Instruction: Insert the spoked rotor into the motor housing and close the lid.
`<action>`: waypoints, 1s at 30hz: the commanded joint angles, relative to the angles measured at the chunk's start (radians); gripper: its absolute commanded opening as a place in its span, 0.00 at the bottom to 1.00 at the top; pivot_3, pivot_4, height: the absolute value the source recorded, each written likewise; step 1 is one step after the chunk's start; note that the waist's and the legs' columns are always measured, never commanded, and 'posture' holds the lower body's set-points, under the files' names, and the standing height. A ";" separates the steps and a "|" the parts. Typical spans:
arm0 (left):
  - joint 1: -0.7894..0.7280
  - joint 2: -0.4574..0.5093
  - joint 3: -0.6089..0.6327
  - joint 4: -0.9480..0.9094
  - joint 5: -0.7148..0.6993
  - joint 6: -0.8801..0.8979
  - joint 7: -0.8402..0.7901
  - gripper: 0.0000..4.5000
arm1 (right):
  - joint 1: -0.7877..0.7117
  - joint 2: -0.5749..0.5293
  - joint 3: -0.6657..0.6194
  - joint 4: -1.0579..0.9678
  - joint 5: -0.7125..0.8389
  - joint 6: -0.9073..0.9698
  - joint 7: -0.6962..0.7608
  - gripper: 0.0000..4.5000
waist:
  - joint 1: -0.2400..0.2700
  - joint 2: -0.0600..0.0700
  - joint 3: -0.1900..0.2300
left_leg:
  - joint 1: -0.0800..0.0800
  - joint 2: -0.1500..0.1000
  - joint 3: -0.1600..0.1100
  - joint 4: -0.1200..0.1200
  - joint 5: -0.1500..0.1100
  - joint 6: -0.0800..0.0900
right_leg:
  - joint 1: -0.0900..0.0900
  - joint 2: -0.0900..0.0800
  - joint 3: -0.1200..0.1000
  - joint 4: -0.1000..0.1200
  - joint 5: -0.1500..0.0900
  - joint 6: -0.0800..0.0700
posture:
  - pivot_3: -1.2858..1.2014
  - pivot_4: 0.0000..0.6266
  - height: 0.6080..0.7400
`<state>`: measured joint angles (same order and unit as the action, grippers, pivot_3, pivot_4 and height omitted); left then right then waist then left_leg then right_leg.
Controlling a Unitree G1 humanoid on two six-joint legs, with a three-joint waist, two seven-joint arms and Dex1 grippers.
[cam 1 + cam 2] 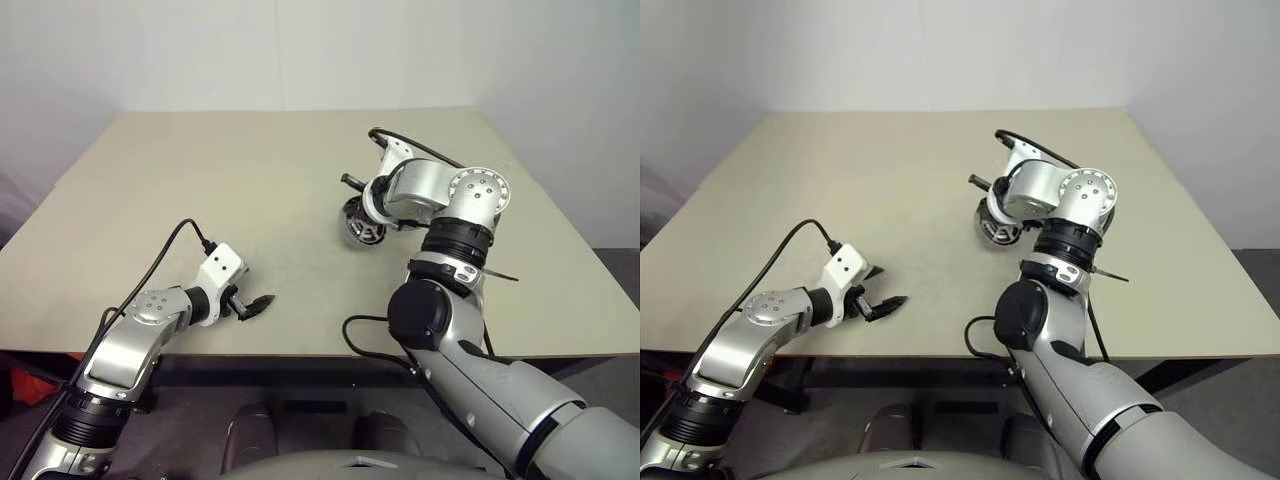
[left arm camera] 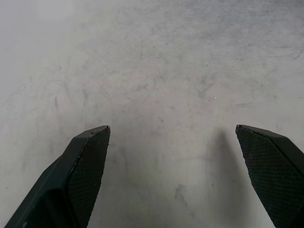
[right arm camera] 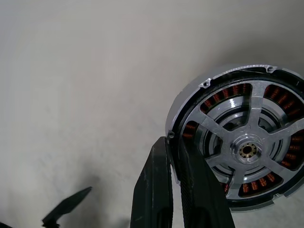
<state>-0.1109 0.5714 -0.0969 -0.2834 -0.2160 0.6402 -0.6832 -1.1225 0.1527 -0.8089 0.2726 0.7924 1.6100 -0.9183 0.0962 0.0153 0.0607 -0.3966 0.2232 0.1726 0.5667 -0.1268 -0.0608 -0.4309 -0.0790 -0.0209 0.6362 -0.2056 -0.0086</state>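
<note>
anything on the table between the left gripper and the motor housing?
Nothing: in the left eye view, bare table runs from the open left gripper to the motor housing, whose rim the right gripper pinches.

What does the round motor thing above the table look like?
Above the beige table, look at the right gripper, shut on its rim. The motor housing is a round silvery cup with copper coils ringing a spoked metal wheel inside.

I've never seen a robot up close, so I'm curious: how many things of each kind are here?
Tools: 2 (left tool open, right tool shut on the casing's rim)
Metal casing: 1
Copper-wound ring: 1, inside the casing
Table: 1
Total: 5
</note>
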 commanded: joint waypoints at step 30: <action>-0.028 0.006 0.017 -0.013 -0.003 -0.011 0.014 1.00 | 0.040 0.092 0.105 0.029 -0.155 0.004 0.280 0.57 | 0.000 0.000 0.000 | 0.000 0.000 -0.001 0.004 0.000 -0.001 | 0.000 0.000 0.000 0.003 0.000 0.000 | 0.52 0.00 1.00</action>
<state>-0.1163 0.5727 -0.0964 -0.2829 -0.2162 0.6406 -0.6728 -1.0665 0.1422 -0.6979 0.3070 0.6075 1.6100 -0.6516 0.0965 0.0148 0.0604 -0.3969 0.2234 0.1717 0.5708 -0.1263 -0.0615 -0.4305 -0.0792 -0.0206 0.6391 -0.2056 -0.0086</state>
